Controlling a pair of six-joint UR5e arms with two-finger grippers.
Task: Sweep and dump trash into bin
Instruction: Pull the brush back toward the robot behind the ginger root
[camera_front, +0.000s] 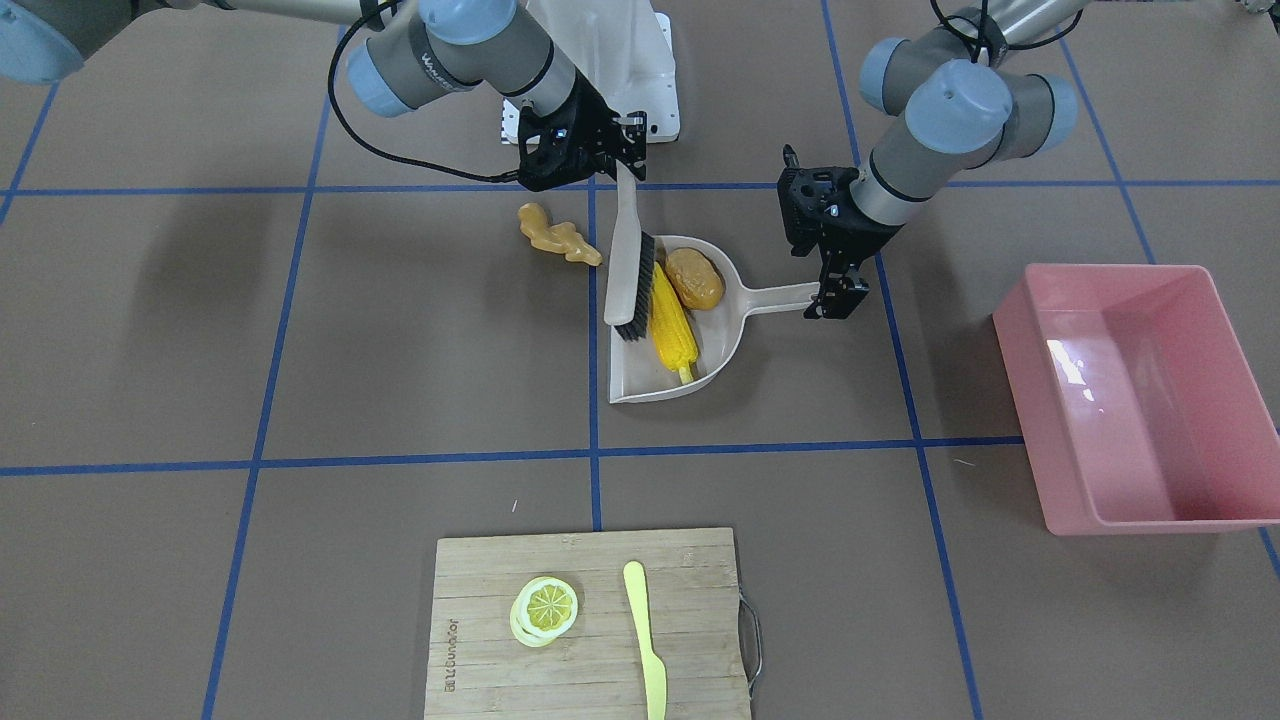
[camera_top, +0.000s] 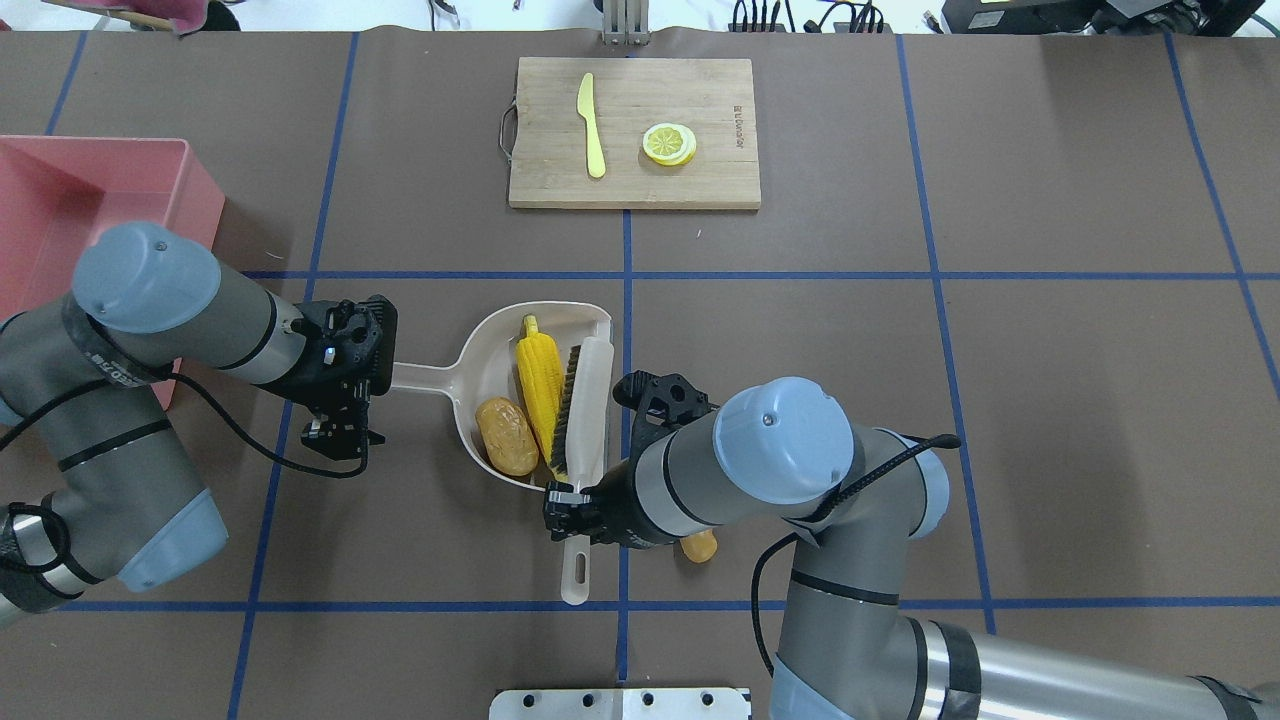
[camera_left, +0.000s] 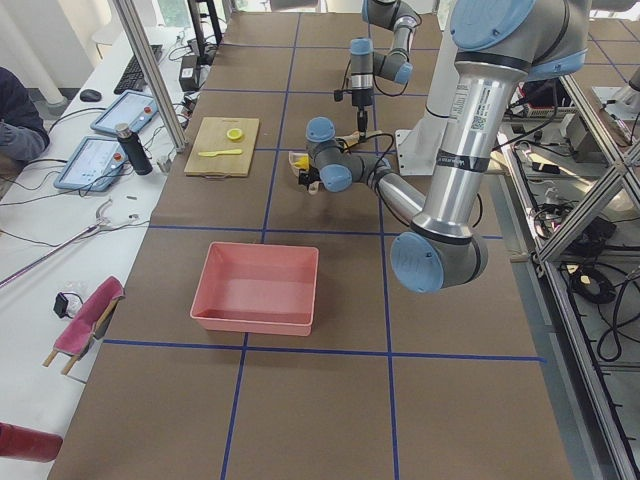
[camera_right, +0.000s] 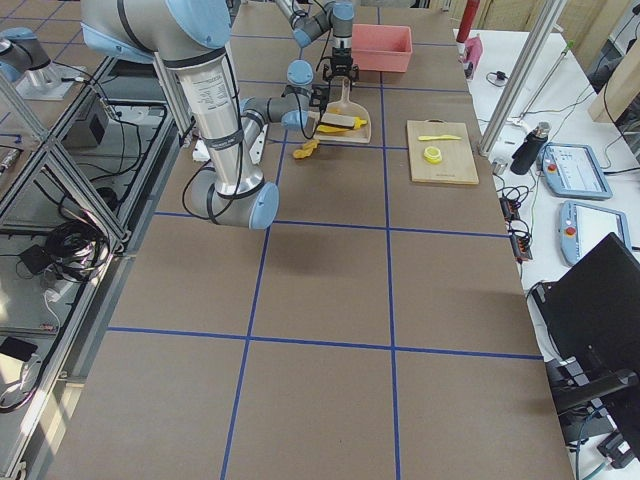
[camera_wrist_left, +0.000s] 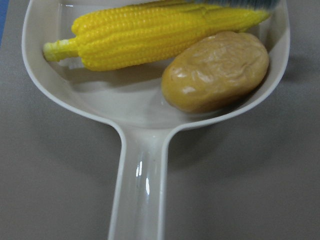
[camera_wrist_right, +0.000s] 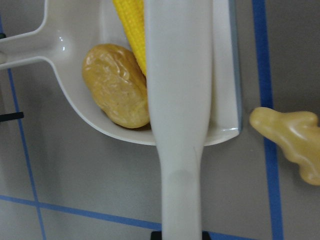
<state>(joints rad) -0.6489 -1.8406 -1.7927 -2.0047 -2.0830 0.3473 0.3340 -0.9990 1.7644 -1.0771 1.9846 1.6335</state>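
Observation:
The corn cob (camera_front: 672, 320) and the brown potato (camera_front: 695, 278) lie inside the beige dustpan (camera_front: 728, 340). The ginger root (camera_front: 555, 235) lies on the table just outside the pan, partly hidden under my right arm in the overhead view (camera_top: 700, 547). My left gripper (camera_front: 832, 295) is open at the end of the dustpan handle. My right gripper (camera_front: 625, 155) is shut on the handle of a white brush (camera_front: 630, 270), whose bristles rest against the corn over the pan. The pink bin (camera_front: 1030, 370) stands empty beyond my left arm.
A wooden cutting board (camera_front: 590, 670) with a lemon slice (camera_front: 545, 608) and a pale yellow knife (camera_front: 645, 640) lies at the table's far edge. The white robot base plate (camera_front: 640, 70) is behind the pan.

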